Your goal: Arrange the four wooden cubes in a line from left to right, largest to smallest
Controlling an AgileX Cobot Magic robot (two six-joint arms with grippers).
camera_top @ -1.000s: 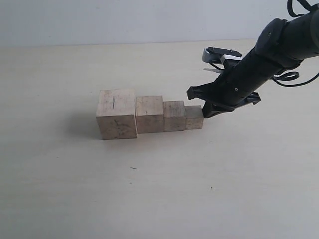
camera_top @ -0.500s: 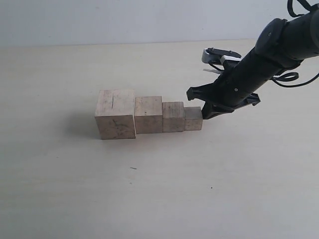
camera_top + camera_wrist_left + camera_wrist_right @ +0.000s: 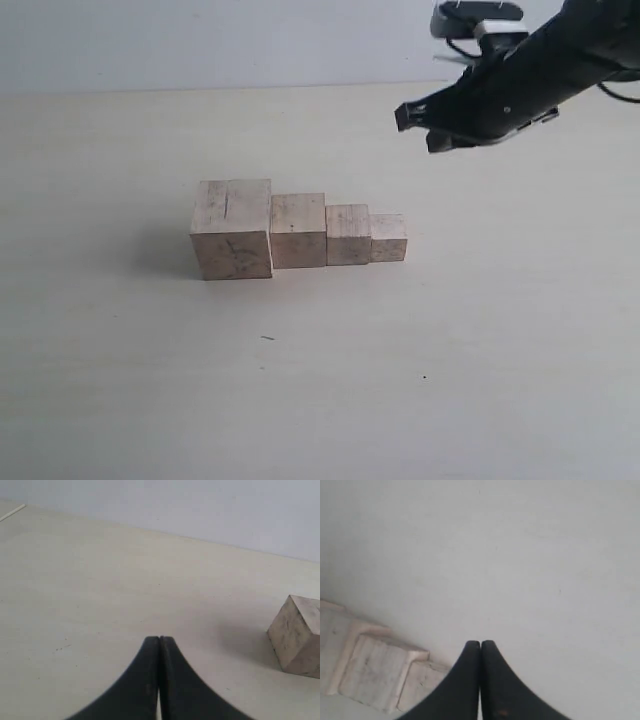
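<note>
The four wooden cubes stand touching in one row on the table, stepping down in size from left to right. The largest cube (image 3: 232, 228) has a dark crack on top, then come the second (image 3: 299, 230), the third (image 3: 349, 234) and the smallest (image 3: 389, 237). My right gripper (image 3: 434, 145) hangs shut and empty above and behind the row's right end. In its wrist view the smallest cube (image 3: 425, 682) and the third cube (image 3: 377, 672) are to the left of the right gripper's fingers. My left gripper (image 3: 159, 639) is shut and empty, with the largest cube (image 3: 300, 635) off to one side. The exterior view does not show the left arm.
The pale table (image 3: 320, 380) runs back to a grey-white wall (image 3: 200, 40). The black right arm (image 3: 560, 70) reaches in from the upper right corner, with cables beside it.
The right gripper, whose tip was down against the smallest cube's right side, has risen and drawn back toward the upper right. The row slid slightly left before that.
</note>
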